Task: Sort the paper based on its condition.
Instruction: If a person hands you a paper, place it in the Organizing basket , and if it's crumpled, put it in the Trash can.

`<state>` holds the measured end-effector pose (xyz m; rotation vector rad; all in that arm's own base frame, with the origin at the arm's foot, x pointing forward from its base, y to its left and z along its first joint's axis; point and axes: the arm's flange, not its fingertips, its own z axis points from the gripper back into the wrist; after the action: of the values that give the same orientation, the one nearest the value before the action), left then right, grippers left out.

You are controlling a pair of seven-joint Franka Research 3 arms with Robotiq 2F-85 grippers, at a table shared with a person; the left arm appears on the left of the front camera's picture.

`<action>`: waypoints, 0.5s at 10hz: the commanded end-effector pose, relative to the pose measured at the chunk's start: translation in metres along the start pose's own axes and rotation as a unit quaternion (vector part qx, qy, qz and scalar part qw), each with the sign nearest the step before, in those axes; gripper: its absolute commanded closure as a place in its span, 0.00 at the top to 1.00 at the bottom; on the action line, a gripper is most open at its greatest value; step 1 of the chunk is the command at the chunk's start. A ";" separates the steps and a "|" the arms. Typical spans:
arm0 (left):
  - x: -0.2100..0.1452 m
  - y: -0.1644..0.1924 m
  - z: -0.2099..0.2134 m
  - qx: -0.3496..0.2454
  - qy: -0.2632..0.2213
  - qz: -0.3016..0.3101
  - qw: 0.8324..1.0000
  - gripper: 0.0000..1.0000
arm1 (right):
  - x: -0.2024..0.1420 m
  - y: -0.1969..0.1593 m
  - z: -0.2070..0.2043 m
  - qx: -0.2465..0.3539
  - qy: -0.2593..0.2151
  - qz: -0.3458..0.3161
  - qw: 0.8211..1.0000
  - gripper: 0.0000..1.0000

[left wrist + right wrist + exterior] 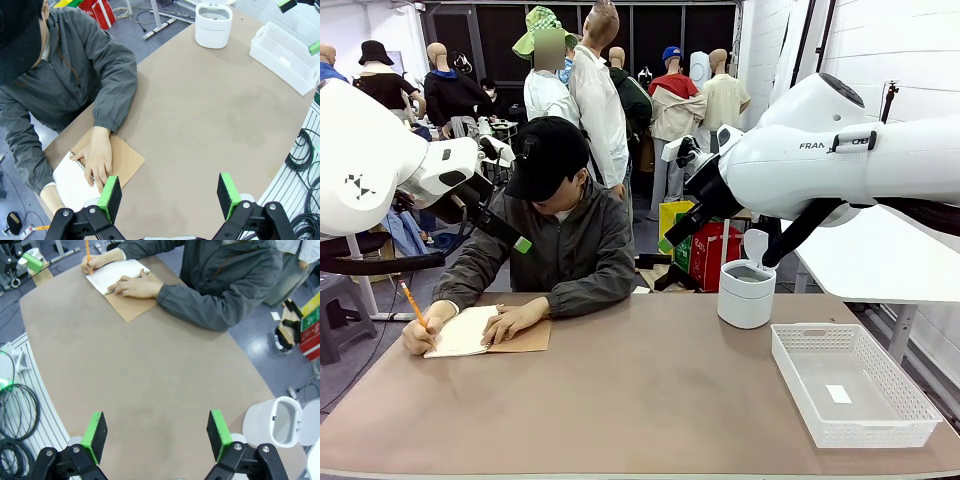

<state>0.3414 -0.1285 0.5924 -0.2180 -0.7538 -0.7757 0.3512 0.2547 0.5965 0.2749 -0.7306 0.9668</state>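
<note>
Loose paper is in the basket at the right. A person at the far side writes with an orange pencil [413, 303] in a spiral-bound notebook [468, 332] with a brown cover, one hand [517, 320] flat on the page. The left wrist view puts the notebook [72, 181] just beyond my left gripper [170, 197], which hangs open above the table with nothing between its green pads. My right gripper [157, 435] is open too, high over bare tabletop, with the notebook [112, 274] far ahead of it.
A white lidded bin [746, 293] stands at the back right with its lid up. Nearer, at the right, a white mesh basket [860, 435] holds one tiny white slip [838, 393]. Cables lie off the table's edge [20, 405].
</note>
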 end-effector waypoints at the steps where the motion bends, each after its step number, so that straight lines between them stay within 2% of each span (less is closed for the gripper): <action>1: 0.001 0.002 0.001 -0.003 0.001 0.001 1.000 1.00 | 0.001 0.001 0.000 -0.006 0.002 -0.002 1.000 1.00; 5: 0.001 0.002 0.001 -0.003 0.001 0.001 1.000 1.00 | 0.001 0.001 0.000 -0.006 0.002 -0.002 1.000 1.00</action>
<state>0.3414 -0.1285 0.5924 -0.2180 -0.7538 -0.7757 0.3512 0.2547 0.5965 0.2749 -0.7306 0.9668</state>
